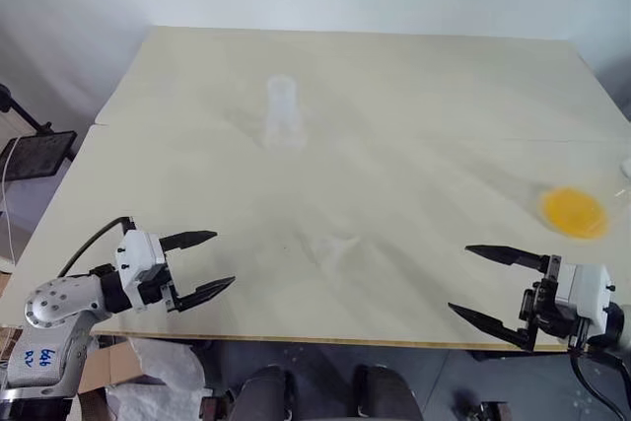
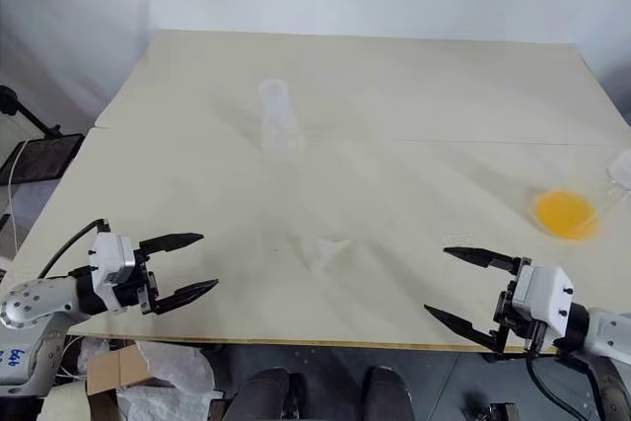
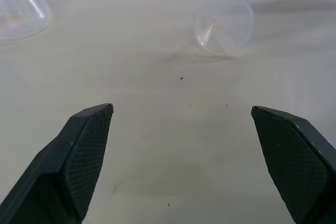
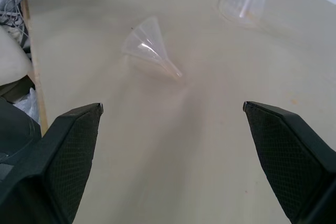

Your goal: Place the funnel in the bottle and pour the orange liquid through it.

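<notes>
Clear cone funnel (image 4: 149,45) lying tipped on matte table (image 1: 394,96), seemingly glass bottle (image 1: 282,113) upright, left gripper (image 1: 202,263) and right gripper (image 1: 485,283) wide apart, empty

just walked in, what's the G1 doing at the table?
Nothing is held yet. The left hand and right hand hover open over the near edge of the pale wooden table. The small clear funnel lies on its side between them. The clear conical bottle stands further back, and the orange liquid sits in clear glass at the right edge.
</notes>
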`<state>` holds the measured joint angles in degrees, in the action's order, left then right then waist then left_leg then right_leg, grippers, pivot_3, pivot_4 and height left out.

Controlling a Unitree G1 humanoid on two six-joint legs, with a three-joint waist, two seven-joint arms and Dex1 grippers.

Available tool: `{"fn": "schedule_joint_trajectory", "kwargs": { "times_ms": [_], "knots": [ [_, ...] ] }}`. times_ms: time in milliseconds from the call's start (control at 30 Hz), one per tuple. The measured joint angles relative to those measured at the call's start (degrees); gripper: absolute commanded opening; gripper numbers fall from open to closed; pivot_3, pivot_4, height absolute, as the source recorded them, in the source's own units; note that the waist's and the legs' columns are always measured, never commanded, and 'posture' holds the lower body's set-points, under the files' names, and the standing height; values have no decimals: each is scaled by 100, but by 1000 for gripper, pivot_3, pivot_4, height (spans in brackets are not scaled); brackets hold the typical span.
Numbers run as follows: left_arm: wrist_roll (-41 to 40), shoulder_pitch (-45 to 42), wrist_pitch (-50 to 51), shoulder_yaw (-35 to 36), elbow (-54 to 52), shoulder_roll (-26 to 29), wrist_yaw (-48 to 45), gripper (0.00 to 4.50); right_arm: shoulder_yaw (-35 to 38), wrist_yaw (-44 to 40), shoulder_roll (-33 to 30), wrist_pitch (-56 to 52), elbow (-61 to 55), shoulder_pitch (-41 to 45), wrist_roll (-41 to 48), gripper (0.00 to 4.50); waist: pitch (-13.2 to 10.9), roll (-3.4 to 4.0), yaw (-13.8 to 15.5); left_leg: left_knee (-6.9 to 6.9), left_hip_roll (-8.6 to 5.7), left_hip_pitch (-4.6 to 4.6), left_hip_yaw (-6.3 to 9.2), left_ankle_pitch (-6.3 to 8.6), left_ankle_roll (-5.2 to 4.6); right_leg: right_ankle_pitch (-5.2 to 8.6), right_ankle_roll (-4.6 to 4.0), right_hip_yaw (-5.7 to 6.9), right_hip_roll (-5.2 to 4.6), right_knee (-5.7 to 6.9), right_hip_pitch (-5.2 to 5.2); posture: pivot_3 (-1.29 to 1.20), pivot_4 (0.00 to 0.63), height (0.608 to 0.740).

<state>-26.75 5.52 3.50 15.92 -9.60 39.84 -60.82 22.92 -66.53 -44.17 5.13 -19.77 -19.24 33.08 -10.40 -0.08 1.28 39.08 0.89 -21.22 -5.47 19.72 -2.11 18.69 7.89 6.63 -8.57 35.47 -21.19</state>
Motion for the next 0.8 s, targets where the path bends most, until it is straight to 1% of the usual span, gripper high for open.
{"fn": "schedule_joint_trajectory", "kwargs": {
  "times_ms": [267,400,433,467,500,533,567,633,700,800],
  "knots": [
    [-24,-87,82,68,-35,0,200,4482,-31,139,248,-25,4,108,-7,4500,0,0,4,0,-1,0,0,0,0,0,0,0,-1,0,1,0,150,740],
    [-107,-145,159,126,39,-25,284,4482,-107,385,414,-173,-2,306,27,4500,0,0,-1,0,-1,1,0,0,1,0,0,-1,-1,1,0,0,150,740],
    [-205,-205,188,237,216,-118,369,4482,-237,636,496,-407,-36,497,112,4500,0,1,-5,0,1,3,1,-1,2,0,0,-1,0,5,-2,0,150,740],
    [-274,-304,212,511,681,-177,510,4482,-431,1043,646,-742,-136,803,234,4500,1,1,-46,0,5,0,-1,1,9,3,-5,1,1,10,-11,0,150,740],
    [-297,-287,217,731,981,-183,649,4482,-497,1297,739,-906,-204,972,248,4500,0,1,-58,-5,5,-2,-1,2,11,3,-5,4,1,13,-16,0,150,740],
    [-324,-225,268,1001,1196,-257,888,4482,-559,1645,1019,-1000,-290,1349,305,4500,0,-1,-113,-5,5,-5,-2,3,11,3,-5,4,1,13,-18,0,150,740],
    [-330,-157,292,1135,1282,-307,1031,4482,-655,1897,1147,-1055,-405,1597,381,4500,0,-1,-132,-5,3,-5,-1,3,11,3,-5,4,-1,15,-20,0,150,740],
    [-331,-51,277,1236,1286,-361,1103,4482,-706,2023,1194,-1078,-516,1723,385,4500,0,-1,-137,-7,3,-6,0,5,11,3,-5,6,-1,16,-21,0,150,740],
    [-331,65,267,1324,1282,-596,1280,4482,-706,2048,1175,-1054,-588,1746,260,4500,1,-2,-57,-2,-3,-8,8,11,4,2,-4,7,-3,17,-16,0,150,740],
    [-328,-72,293,1153,1201,-762,1399,4482,-694,1937,1119,-1015,-535,1584,139,4500,3,-9,22,2,-6,-9,6,12,1,1,-2,5,-4,15,-11,0,150,740]
  ]
}}
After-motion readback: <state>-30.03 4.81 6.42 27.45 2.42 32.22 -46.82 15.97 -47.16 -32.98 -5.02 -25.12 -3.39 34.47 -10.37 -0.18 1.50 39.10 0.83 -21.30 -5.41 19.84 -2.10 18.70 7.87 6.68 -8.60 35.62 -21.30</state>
